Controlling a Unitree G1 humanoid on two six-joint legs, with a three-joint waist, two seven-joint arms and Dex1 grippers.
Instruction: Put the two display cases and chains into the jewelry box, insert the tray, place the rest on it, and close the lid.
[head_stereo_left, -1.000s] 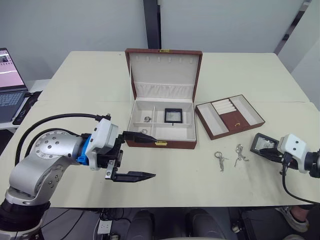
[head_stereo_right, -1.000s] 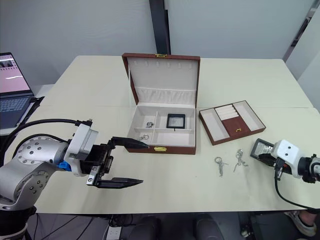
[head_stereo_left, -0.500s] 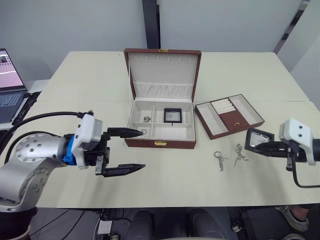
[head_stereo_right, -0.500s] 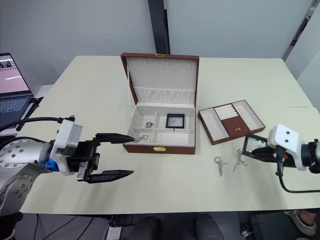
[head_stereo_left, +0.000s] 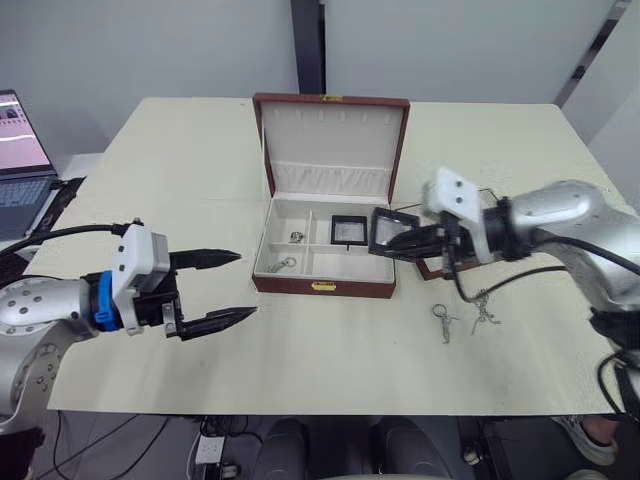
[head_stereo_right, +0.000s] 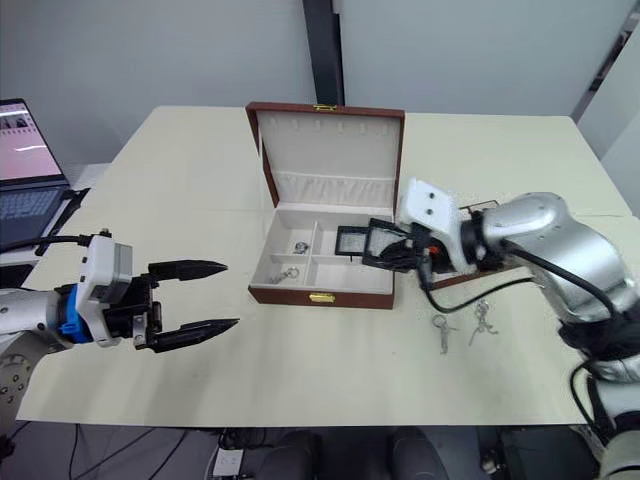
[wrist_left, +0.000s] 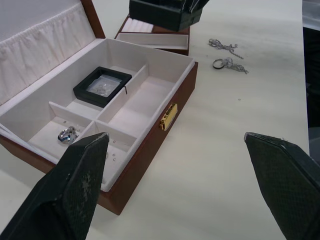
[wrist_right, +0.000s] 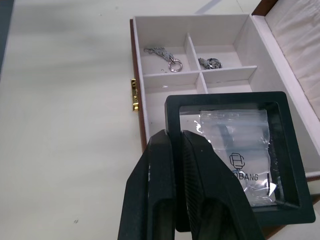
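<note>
The right gripper (head_stereo_left: 400, 240) is clamped on the edge of a small square black display case with a clear window (wrist_right: 240, 157), carrying it level over the right end of the large maroon wood-grain jewelry box (head_stereo_left: 322, 287). The left gripper (head_stereo_right: 200, 298) hangs with its two black fingers spread wide and nothing between them, well to the left of the box above the bare cream table (head_stereo_left: 330, 360).

The grip looks thin: only one side of the frame sits between the fingers, so I judge the case could pivot or slip if the arm jerks. It could also catch on the box's front wall or a cream divider and land tilted, half across two compartments.

The other black display case (head_stereo_left: 347, 229) already lies flat in a rear compartment, just beside the one in the air. Silvery chains (wrist_right: 162, 56) rest in the left compartments. The hinged lid (head_stereo_left: 332, 140) stands upright behind, clear of the path. The shallow maroon tray (wrist_left: 150, 37) lies on the table right of the box, partly hidden by the right arm. Two small silvery pieces with rings (head_stereo_left: 460, 316) lie on the table in front of the tray. A laptop (head_stereo_left: 20, 150) sits at the far left.
</note>
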